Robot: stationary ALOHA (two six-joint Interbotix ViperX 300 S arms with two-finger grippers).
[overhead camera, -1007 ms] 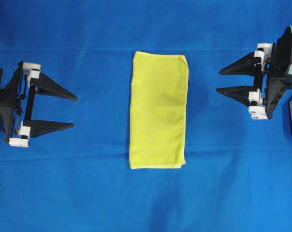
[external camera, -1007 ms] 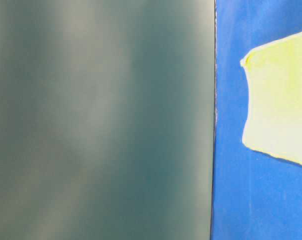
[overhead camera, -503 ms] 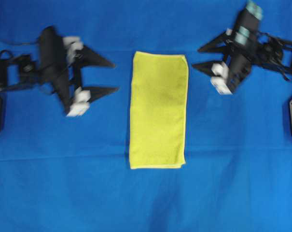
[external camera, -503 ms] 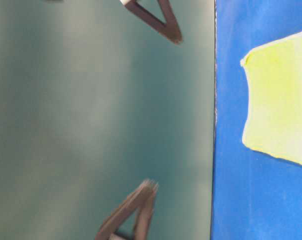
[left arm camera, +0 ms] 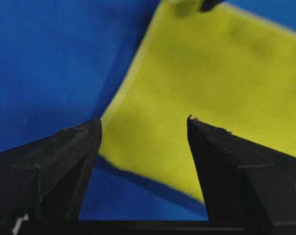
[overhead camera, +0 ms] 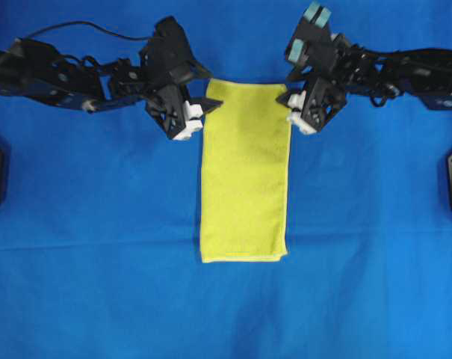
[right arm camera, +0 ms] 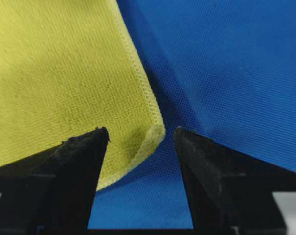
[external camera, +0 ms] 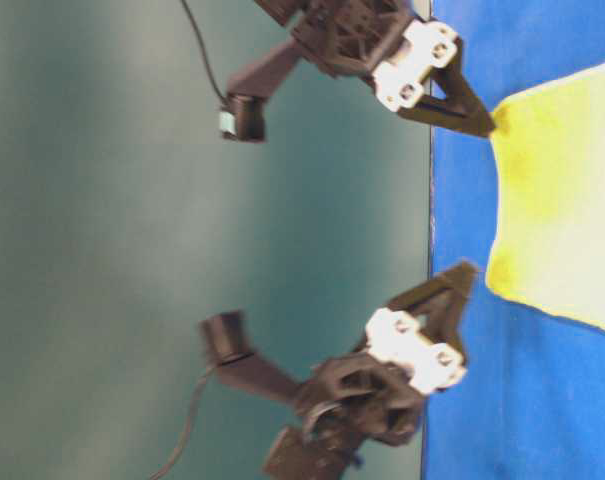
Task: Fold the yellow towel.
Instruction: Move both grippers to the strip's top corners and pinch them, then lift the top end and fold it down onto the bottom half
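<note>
Overhead exterior view: the yellow towel [overhead camera: 245, 172] lies flat in the middle of the blue surface [overhead camera: 98, 284], already folded into a tall narrow rectangle with its long sides running up and down the picture. Both arms reach in from the sides to its top end. The left claw [overhead camera: 203, 110] sits at the towel's top left corner, and the right claw [overhead camera: 287, 105] sits at the top right corner.

From the left wrist camera, the left claw [left arm camera: 144, 128] is spread wide, one black finger over the blue cloth and the other over the yellow towel [left arm camera: 211, 83], so the towel's corner lies between them. The right wrist camera shows the right claw [right arm camera: 141, 133] spread just as wide, with the hemmed corner of the towel [right arm camera: 59, 73] lying between its tips, its edge slightly curled. Neither claw pinches the fabric.

Table-level exterior view shows both claws tilted down at the towel's near edge [external camera: 562, 200], tips at its two corners.
</note>
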